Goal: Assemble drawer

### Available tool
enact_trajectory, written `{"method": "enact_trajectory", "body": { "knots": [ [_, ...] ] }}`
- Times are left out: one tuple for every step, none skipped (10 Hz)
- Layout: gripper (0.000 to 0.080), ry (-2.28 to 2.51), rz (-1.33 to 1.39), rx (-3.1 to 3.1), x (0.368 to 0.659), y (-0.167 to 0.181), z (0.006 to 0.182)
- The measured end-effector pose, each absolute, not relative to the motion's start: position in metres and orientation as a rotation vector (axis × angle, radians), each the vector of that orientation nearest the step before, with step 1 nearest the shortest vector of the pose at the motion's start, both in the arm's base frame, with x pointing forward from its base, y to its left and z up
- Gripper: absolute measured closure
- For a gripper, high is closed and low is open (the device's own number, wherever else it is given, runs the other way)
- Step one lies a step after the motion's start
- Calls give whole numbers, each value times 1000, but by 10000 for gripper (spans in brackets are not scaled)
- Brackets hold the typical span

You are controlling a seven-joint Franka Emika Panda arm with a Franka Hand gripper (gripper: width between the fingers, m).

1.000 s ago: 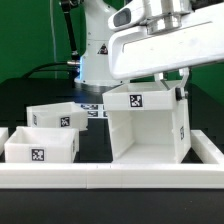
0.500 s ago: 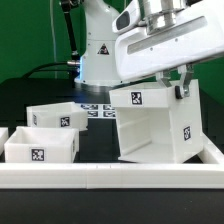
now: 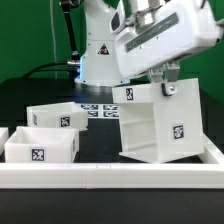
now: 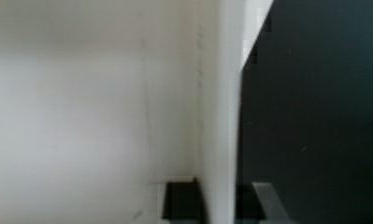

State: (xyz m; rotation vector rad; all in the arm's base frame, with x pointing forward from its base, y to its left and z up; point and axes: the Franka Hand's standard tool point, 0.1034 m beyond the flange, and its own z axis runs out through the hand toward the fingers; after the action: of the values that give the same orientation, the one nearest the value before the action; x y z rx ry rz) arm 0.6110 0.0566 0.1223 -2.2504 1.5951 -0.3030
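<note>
Step in hand: reorienting the housing (image 3: 155,125) before any tray goes in. It sits on the exterior view's right, tipped off square. I cannot tell whether a lower edge rests on the desk (image 3: 95,140).

Tool (image 3: 166,86): closed down to a narrow gap, pinching the housing's upper wall. The wrist view confirms this: one thin white wall (image 4: 94,100) runs between the two dark fingers (image 4: 179,202), with the tool (image 4: 222,200) straddling it.

Next move, as a judgement: set the housing down flat with its open face towards the trays, then release. This needs a slow rotation, since a pinch on a thin wall may slip.

Around:
- The back tray (image 3: 55,115) and front tray (image 3: 42,147) lie on the exterior view's left, apart from the housing, both untouched.
- The marker board (image 3: 100,110) lies behind, between the trays and the housing.
- The border rail (image 3: 110,175) runs just in front of the housing. It leaves little room on that side and could catch a corner
</note>
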Motion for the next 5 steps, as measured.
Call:
{"method": "enact_trajectory", "body": {
  "knots": [
    [751, 1657, -294, -2194, 612, 54, 122],
    [751, 1697, -291, -2153, 613, 52, 122],
    [751, 1762, -284, -2087, 615, 53, 122],
    [751, 1796, -282, -2049, 617, 55, 122],
    [751, 1802, -276, -2040, 618, 60, 122]
  ]
}}
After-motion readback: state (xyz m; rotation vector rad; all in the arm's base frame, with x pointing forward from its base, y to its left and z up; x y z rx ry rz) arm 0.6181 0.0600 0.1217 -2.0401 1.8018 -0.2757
